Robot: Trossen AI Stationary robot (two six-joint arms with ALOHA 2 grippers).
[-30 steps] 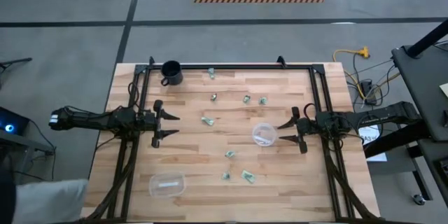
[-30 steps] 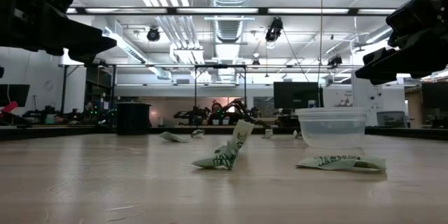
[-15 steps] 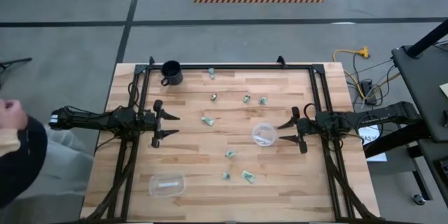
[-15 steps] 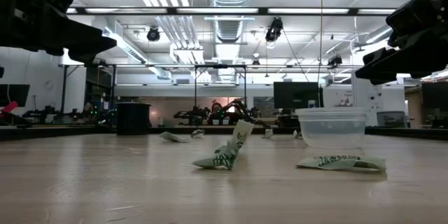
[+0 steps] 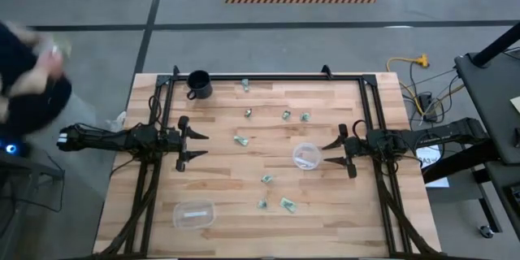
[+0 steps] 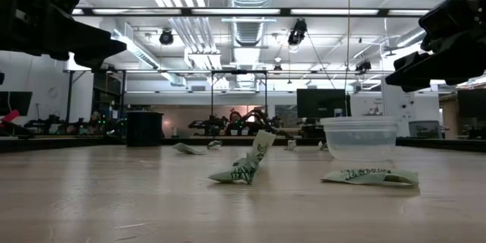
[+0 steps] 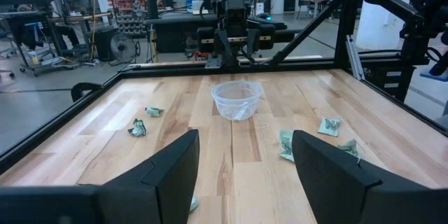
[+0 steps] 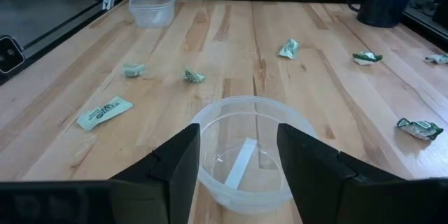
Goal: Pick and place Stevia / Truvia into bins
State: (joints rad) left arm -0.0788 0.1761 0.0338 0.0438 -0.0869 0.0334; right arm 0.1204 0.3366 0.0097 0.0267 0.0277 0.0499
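Several green-and-white Stevia packets (image 5: pixel 240 140) lie loose on the wooden table, from its far edge (image 5: pixel 245 86) to its near part (image 5: pixel 288 204). The round clear bowl (image 5: pixel 296 156) stands right of centre with one packet inside. The rounded-rectangular tub (image 5: pixel 177 214) sits near the near-left corner, also holding one packet. My left gripper (image 5: pixel 200 145) hovers open at the left side. My right gripper (image 5: pixel 331 153) hovers open just right of the bowl (image 8: pixel 210 122), its fingers level and apart from it.
A black mug (image 5: pixel 199 84) stands at the far-left corner. A dark metal frame (image 5: pixel 268 77) runs along the table's far, left and right edges. Bare wood lies between the packets in the table's middle. A person (image 5: pixel 28 73) stands off the table's left side.
Both arms and all packets have kept still. The person beside the table's left edge has moved from its near corner toward its far corner.
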